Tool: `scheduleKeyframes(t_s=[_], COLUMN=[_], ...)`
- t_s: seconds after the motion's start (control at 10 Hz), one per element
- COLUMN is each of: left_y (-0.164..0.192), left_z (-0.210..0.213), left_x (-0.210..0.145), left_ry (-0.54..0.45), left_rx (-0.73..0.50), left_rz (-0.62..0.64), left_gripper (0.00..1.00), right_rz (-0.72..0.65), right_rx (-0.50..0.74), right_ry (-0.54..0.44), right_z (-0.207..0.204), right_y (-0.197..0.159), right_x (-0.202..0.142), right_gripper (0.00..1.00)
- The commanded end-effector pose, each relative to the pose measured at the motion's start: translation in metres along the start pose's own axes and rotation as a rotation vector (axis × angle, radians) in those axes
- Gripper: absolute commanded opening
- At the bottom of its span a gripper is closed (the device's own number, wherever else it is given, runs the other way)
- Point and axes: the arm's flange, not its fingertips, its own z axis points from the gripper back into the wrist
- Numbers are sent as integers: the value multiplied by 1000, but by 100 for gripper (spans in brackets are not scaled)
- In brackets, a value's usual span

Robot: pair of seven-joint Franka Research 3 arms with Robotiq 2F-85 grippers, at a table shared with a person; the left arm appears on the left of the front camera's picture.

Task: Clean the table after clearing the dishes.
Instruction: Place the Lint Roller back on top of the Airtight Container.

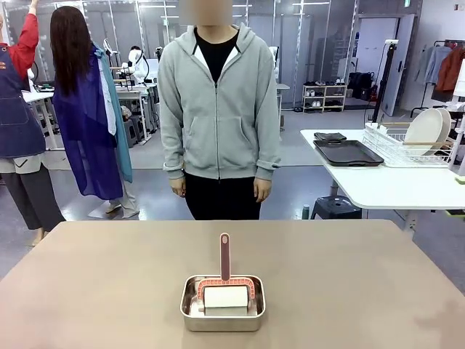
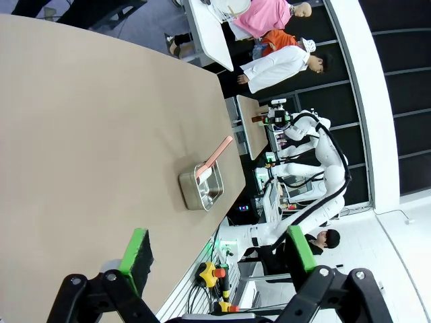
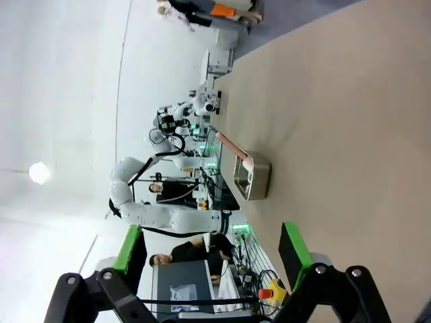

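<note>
Broad matte brownish-taupe counter (image 1: 109, 291), its top already free of the dishes. A black tray lies on the far-right white side table (image 1: 385, 185), beside a wire rack (image 1: 407, 149) holding a white plate (image 1: 423, 129). A small rectangular steel pan (image 1: 222, 303) sits near-centre, holding a white-headed cleaning tool with an upright pinkish-red handle (image 1: 224, 257). Risk: an off-centre grasp on that slim handle could tip the tool or drag the light pan across the smooth top. A person (image 1: 218, 109) stands close at the far edge, within reach of a wide wiping sweep. Left gripper (image 2: 219, 252) and right gripper (image 3: 212, 249) hang above the counter, jaws fully spread, holding and touching nothing.
</note>
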Motion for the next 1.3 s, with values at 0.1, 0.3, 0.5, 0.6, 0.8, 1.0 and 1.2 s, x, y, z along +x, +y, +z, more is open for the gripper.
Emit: scheduleKeyframes(t_s=[0.1, 0.3, 0.5, 0.6, 0.8, 1.0, 1.2], left_y=[-5, -5, -5, -5, -5, -5, -5], left_z=[0, 0, 0, 0, 0, 0, 0], left_x=[-1, -1, -1, -1, -1, -1, -1], left_ry=[-10, -10, -10, -10, -10, -10, -10], left_rx=[15, 15, 15, 15, 15, 15, 15], left_rz=[17, 17, 17, 17, 17, 17, 17], left_gripper=[100, 100, 100, 100, 100, 100, 100], right_rz=[-91, -30, -30, -30, -30, -30, -30], right_rx=[-18, -2, -2, -2, -2, -2, -2], right_ry=[-62, -25, -25, -25, -25, -25, -25], right_z=[28, 22, 22, 22, 22, 22, 22], right_y=[-6, -9, -9, -9, -9, -9, -9], right_x=[17, -3, -3, -3, -3, -3, -3], right_gripper=[100, 100, 100, 100, 100, 100, 100])
